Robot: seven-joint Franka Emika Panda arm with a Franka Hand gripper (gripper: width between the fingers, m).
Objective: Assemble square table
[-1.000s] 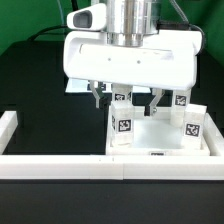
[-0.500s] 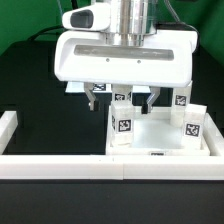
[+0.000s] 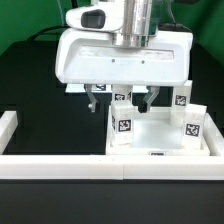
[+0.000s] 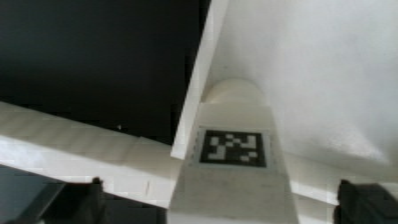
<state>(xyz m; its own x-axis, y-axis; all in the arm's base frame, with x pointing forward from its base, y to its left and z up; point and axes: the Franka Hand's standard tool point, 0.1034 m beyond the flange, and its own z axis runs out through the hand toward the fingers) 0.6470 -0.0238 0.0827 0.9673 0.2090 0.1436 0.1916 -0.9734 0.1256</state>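
- Gripper (image 3: 118, 98) above the front-left leg of the square table top (image 3: 155, 135); fingers (image 3: 93, 99) spread apart, pinching nothing
- Top upside down against the front border rail (image 3: 60, 167); four tagged legs standing upright in its corners
- Wrist view: one tagged leg (image 4: 228, 150) close below, between the finger tips

Even bright light, soft low-resolution blur throughout.
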